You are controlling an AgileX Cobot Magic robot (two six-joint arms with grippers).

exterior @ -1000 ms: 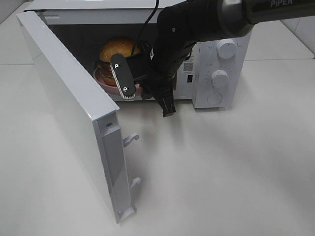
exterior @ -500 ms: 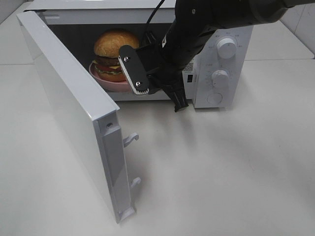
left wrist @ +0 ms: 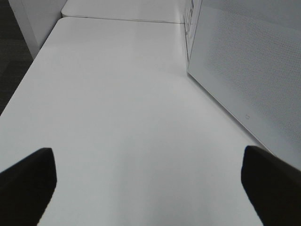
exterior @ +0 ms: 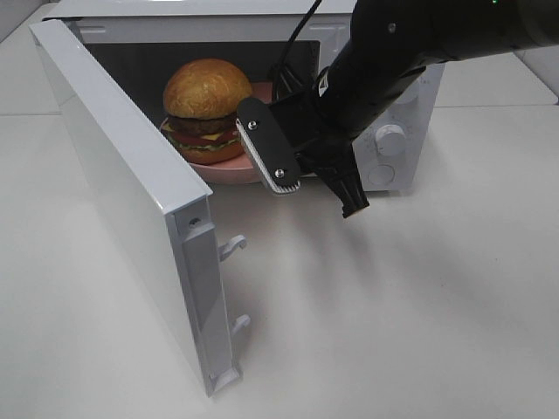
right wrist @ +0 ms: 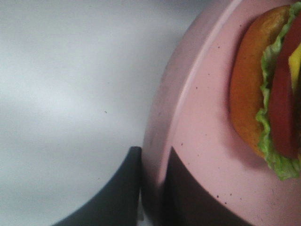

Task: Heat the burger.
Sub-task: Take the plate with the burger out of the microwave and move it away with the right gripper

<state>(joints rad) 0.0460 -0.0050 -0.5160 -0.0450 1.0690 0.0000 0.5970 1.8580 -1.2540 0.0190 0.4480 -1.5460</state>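
Observation:
The burger (exterior: pixel 207 100) sits on a pink plate (exterior: pixel 224 168) just inside the open microwave (exterior: pixel 175 26). In the right wrist view my right gripper (right wrist: pixel 153 188) is shut on the plate's rim (right wrist: pixel 188 94), one dark finger (right wrist: pixel 122 193) under it and one on top. The burger's bun, lettuce and tomato (right wrist: pixel 268 94) show just beyond. In the high view the right arm (exterior: pixel 384 70) reaches in from the right, and its wrist camera (exterior: pixel 271 157) hides the fingertips. My left gripper (left wrist: pixel 150 188) is open over bare table, nothing between its fingers.
The microwave door (exterior: pixel 122 175) swings out wide to the left, its latch hooks (exterior: pixel 231 249) pointing over the table. The control panel with dials (exterior: pixel 390 140) is at the right, partly behind the arm. The left wrist view shows the door's perforated face (left wrist: pixel 244 70) close by.
The right arm has shifted right and toward the front while gripping the plate. The burger and plate have come closer to the microwave's opening and show more fully. The left gripper is unchanged.

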